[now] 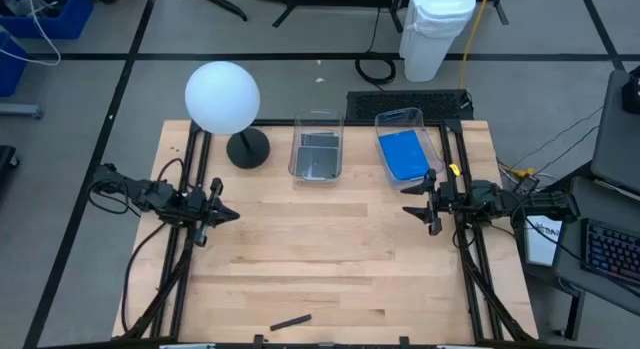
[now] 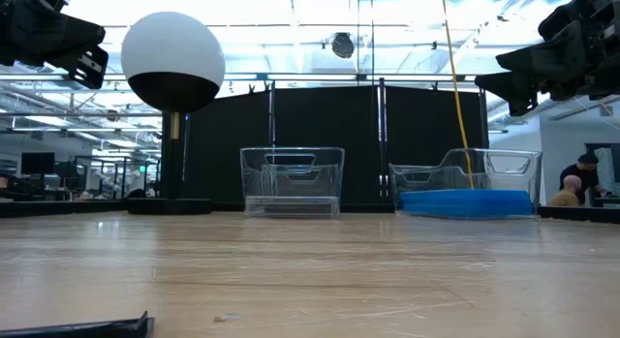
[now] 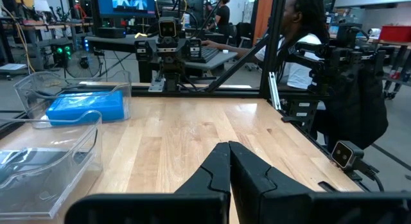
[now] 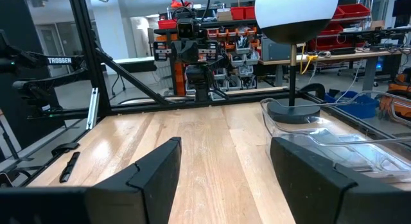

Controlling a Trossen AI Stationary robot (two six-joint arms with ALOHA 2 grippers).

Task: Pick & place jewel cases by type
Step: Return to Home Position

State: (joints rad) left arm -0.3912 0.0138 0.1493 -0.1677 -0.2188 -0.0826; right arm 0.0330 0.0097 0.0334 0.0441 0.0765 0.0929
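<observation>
The blue jewel cases lie stacked flat in the right-hand clear tub. The dark jewel cases lie in the left-hand clear tub. How many sit in each I cannot count. The two tubs stand side by side, a little apart, along the far edge of the worktop, the blue one nearer the far right corner. Just beside the left-hand tub, toward the far left corner, stands a lamp with a white globe. A small dark stick lies alone by the near edge. The left gripper hangs by the left edge, raised clear of the wood, its fingers pressed together on nothing. The right gripper hangs by the right edge, near the blue cases' tub, also raised, its fingers spread well apart and holding nothing. A person sits beyond the right side of the table.
</observation>
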